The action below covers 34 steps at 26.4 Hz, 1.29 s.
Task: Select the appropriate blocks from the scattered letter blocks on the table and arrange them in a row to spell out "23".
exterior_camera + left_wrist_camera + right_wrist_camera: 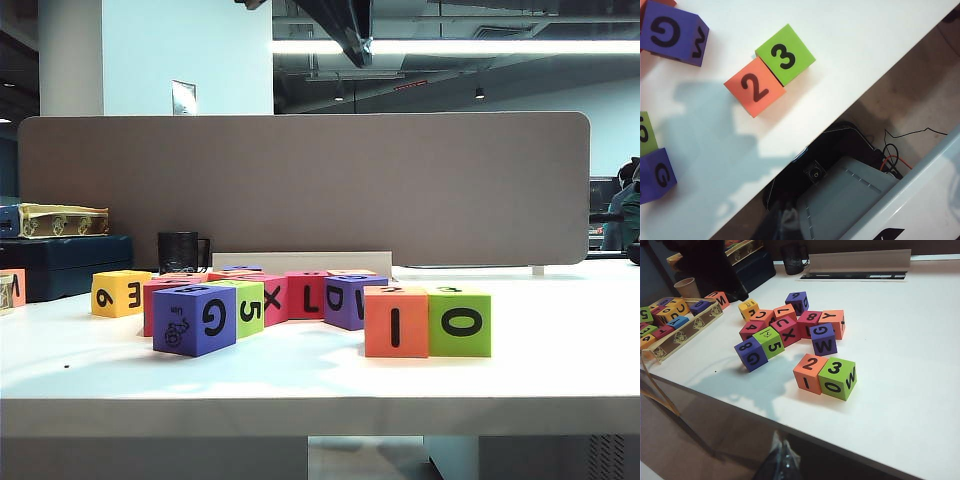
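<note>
Blocks for "23" sit touching near the counter (560,380) front edge: orange block (811,372) with 2 up, lime block (838,378) with 3 up at its 3 o'clock. Both tools show in the views; the left tool reads as closed together, the right tool likewise. Risk: an arm sweeping low could nudge the pair askew. Beyond, scattered blocks (790,327) cluster at 11 o'clock.

L tool shut, R tool shut too.
</note>
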Available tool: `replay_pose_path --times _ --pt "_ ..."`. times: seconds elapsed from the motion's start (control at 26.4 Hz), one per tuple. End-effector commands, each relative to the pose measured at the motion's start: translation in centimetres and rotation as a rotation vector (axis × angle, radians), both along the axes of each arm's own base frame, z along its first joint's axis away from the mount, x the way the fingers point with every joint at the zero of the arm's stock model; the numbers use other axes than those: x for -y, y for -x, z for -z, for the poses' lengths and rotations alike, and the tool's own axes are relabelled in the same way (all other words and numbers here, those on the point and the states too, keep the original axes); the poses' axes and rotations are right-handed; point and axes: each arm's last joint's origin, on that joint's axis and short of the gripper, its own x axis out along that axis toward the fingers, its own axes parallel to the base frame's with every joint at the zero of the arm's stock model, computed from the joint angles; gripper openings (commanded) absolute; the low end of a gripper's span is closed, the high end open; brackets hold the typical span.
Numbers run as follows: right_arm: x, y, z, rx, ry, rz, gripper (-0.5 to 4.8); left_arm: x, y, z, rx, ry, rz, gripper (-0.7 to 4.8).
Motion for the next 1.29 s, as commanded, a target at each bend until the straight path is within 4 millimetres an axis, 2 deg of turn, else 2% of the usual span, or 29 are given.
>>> replay_pose_path --times 0.04,0.27,0.49,0.57,0.64,0.8,0.95,1.1,1.21,1.29 --pt "0.0 0.2 -0.1 0.020 -0.001 -0.002 -0.01 -0.2 0.2 -0.3 0.002 0.006 -0.002 -0.06" --pt "0.0 0.2 -0.1 0.020 -0.001 -0.002 -0.01 -0.2 0.2 -0.4 0.003 0.006 -0.002 -0.06" --pt "0.0 0.2 -0.1 0.022 -0.001 -0.002 -0.01 -2.5 2.1 -3.6 0.116 0.036 -0.021 -0.06" --pt "0.0 0.2 -0.1 0.023 -0.001 -0.002 -0.01 -5.6 3.9 -6.8 0.335 -0.024 -0.143 -0.06" --pt "0.0 0.2 -0.1 0.023 -0.001 -0.002 -0.01 -7.4 5.3 -8.5 0.430 -0.028 -0.202 -0.06" --pt "0.0 0.2 -0.1 0.024 -0.001 -0.002 -0.01 -10.9 8.2 -11.3 0.515 0.054 -0.265 -0.06" --pt "0.0 0.2 -0.1 0.024 0.000 -0.001 -0.01 -13.8 10.5 -13.0 0.623 0.065 -0.341 -0.06" --pt "0.0 0.2 -0.1 0.024 -0.001 -0.002 -0.01 -16.2 12.5 -13.3 0.677 0.055 -0.390 -0.06" --pt "0.0 0.2 -0.1 0.024 0.000 -0.001 -0.01 -17.8 13.6 -12.4 0.714 -0.003 -0.447 -0.06" --pt "0.0 0.2 -0.1 0.024 0.000 -0.001 -0.01 -19.4 14.6 -11.0 0.756 -0.054 -0.545 -0.06"
